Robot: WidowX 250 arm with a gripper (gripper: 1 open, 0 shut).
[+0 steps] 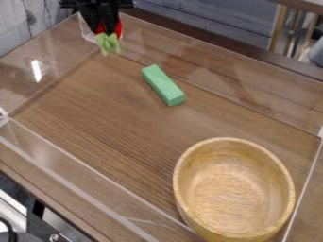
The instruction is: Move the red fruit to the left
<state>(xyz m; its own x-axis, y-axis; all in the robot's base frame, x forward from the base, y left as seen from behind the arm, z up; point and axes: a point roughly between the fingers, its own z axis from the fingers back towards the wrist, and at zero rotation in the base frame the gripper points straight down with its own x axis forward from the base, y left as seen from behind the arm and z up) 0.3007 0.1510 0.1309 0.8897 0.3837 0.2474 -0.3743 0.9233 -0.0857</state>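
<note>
A small glossy red toy strawberry with a light green leafy cap [110, 41] hangs at the far left of the wooden table [113, 132], long axis upright, green cap pointing down, clamped in the black robot claw [106, 31]. A flat green rectangular block [161, 85] lies nearby; a round wooden bowl [235, 188] sits well apart

Single view only. Camera sits high off the near edge of the wooden table [113, 142], looking down and across at a slant toward the far edge. Moderately close: the wooden bowl [235, 197] fills the near right corner, the gripper [106, 36] is cropped at the far left edge.
</note>
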